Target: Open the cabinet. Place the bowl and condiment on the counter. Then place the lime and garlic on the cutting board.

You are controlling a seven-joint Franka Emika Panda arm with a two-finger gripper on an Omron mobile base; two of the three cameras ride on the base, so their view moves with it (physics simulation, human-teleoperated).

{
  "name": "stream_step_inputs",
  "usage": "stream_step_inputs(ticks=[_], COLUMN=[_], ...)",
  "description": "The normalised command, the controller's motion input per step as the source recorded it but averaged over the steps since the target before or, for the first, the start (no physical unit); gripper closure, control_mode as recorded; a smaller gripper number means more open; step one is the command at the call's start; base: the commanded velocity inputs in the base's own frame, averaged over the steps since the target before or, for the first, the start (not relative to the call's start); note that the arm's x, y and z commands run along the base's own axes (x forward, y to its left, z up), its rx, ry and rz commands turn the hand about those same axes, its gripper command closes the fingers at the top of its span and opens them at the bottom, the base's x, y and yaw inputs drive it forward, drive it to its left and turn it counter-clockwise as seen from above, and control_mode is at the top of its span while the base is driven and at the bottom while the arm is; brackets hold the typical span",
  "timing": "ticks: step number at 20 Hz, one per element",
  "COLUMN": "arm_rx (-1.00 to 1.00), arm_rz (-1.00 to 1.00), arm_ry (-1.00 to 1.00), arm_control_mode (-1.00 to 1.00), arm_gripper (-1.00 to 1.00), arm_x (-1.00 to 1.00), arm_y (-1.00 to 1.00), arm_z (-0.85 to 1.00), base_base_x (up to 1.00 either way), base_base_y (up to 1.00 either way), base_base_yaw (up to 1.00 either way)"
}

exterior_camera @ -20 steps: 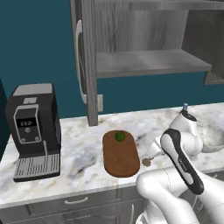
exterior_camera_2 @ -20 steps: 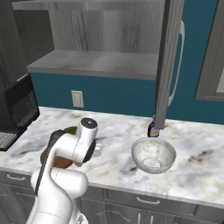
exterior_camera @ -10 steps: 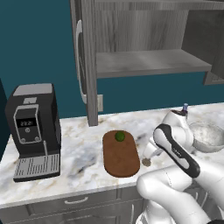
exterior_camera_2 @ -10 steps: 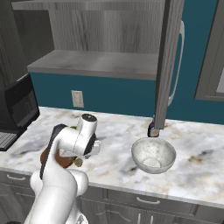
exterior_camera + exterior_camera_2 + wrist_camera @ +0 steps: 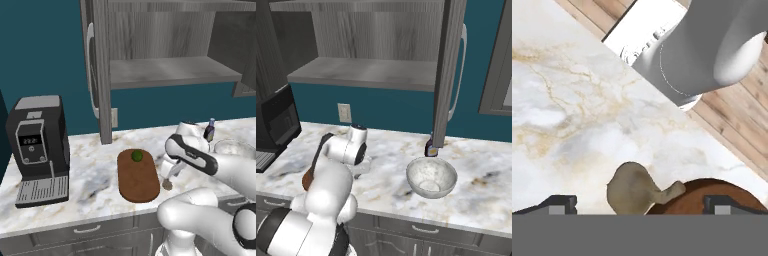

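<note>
Two base views flank the counter (image 5: 90, 175); the hand view looks closely down on it.

On the worktop (image 5: 90, 180) the lime (image 5: 136, 156) sits on the board (image 5: 137, 176) — garlic (image 5: 167, 185) just beside its right edge, bowl (image 5: 431, 177) and bottle (image 5: 431, 148) further right.

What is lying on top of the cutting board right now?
The lime sits near the far end of the cutting board. The garlic lies on the counter at the board's edge. The arm covers part of the board in the right base view.
</note>
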Motion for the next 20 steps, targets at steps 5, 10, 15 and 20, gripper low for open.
stream_step_inputs(ticks=[5, 10, 15, 20], arm_rx=[-0.02, 0.00, 0.00, 0.00], arm_rz=[0.13, 0.11, 0.09, 0.09], arm_ry=[0.06, 0.02, 0.01, 0.00], arm_control_mode=[-1.00, -1.00, -1.00, -1.00], arm_gripper=[-1.00, -1.00, -1.00, -1.00], arm_x=[0.11, 0.00, 0.00, 0.00], arm_y=[0.02, 0.00, 0.00, 0.00], arm_z=[-0.30, -0.28, -0.22, -0.22], base_base_x=[0.00, 0.00, 0.00, 0.00], base_base_y=[0.00, 0.00, 0.00, 0.00], base_base_yaw=[0.00, 0.00, 0.00, 0.00])
